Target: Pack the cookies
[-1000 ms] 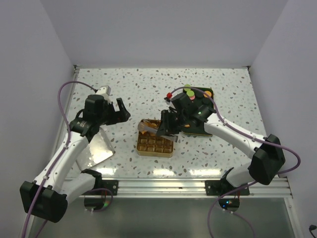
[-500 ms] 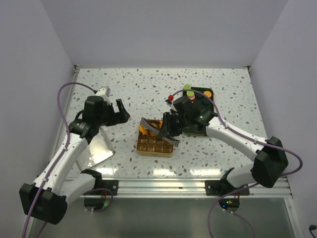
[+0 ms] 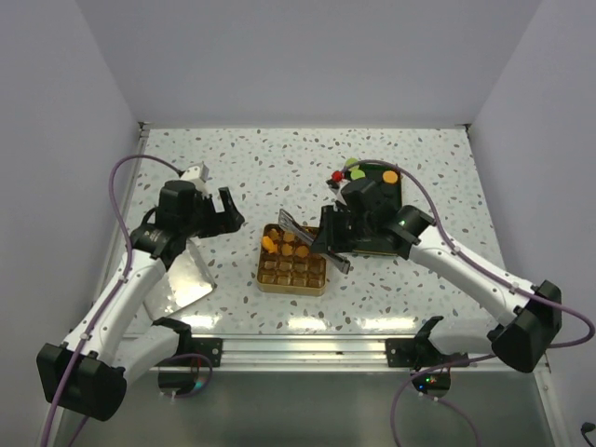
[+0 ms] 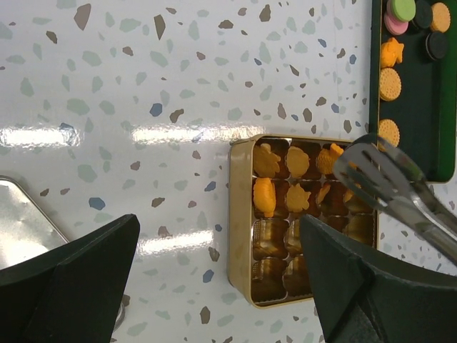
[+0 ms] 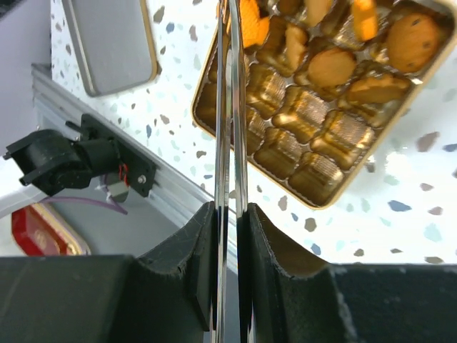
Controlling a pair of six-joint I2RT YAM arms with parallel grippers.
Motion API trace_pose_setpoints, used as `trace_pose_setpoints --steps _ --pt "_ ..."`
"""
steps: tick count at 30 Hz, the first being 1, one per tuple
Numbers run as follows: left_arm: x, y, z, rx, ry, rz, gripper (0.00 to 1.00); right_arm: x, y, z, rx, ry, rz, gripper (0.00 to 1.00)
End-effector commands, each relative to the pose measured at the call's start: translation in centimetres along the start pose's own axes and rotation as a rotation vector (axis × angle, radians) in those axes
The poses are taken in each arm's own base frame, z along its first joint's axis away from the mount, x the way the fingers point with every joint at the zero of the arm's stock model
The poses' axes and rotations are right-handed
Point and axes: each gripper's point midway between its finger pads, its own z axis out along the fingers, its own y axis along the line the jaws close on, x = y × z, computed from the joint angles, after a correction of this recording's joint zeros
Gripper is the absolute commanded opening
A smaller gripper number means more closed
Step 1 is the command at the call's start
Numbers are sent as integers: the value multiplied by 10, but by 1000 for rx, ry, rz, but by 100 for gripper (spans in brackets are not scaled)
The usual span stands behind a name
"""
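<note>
The right gripper (image 3: 333,230) is clamped on a pair of slotted metal tongs (image 4: 389,182), squeezing the blades nearly together, with the tips down over the far corner of the gold compartment tray (image 4: 239,221). There is no cookie at the tips; the last one is already lying in the tray. The cookies (image 4: 266,161) packed so far fill the two far rows of the tray; the near rows are bare gold pockets. More biscuits wait on the dark green tray (image 4: 414,107) just to the right of it. The left gripper (image 3: 209,207) hangs spread wide and empty over the table, well to the left, near the silver tin lid (image 3: 186,279). I would say this is the placing part of one round. Next, the tongs go to the green tray for another.
</note>
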Motion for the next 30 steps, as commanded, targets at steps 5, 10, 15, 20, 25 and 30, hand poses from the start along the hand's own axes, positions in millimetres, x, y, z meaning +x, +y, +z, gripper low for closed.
trace_pose_setpoints --steps 5,10,15,20,25,30 --pt "-15 -8 -3 20 -31 43 100 -58 -46 -54 252 -223 -27 17" --pt "-22 -13 -3 33 -34 53 100 -91 -137 -87 543 -296 143 17" --pt "-23 -15 -2 43 -18 69 100 -102 -218 -111 738 -344 304 18" --pt "-22 -14 -5 39 -10 91 100 -95 -280 -102 819 -316 450 18" --pt "-18 -11 -9 29 -7 103 100 -82 -327 -87 850 -290 575 17" --pt "-17 -6 -11 5 -10 104 100 -60 -356 -73 900 -213 618 17"
